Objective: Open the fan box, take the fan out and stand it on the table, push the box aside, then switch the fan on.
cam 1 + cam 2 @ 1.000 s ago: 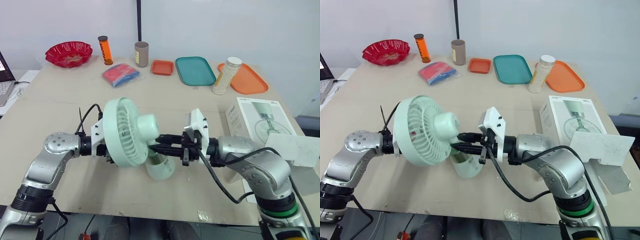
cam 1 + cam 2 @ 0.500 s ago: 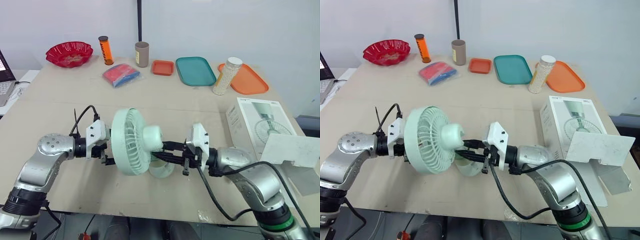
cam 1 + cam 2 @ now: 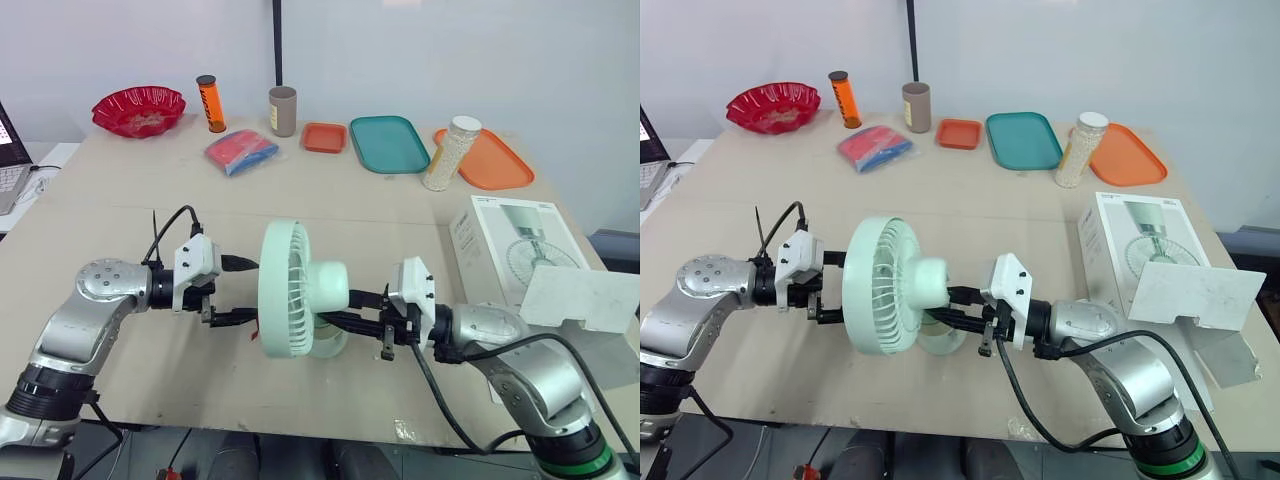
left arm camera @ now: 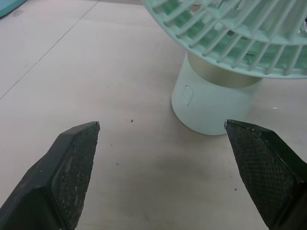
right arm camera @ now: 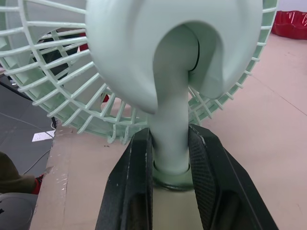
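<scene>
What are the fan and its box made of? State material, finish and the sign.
The fan: likely moulded plastic, pale green, satin; thin grille ribs and a smooth rounded housing suggest it. The box: apparently white cardboard, printed with a fan picture, its flap folded open.

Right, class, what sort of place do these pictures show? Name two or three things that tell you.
Probably a robot test lab: a plain table with unrelated props lined up along its far side (red bowl, teal tray), a laptop beside it, and the right tool gripping a fan.
</scene>
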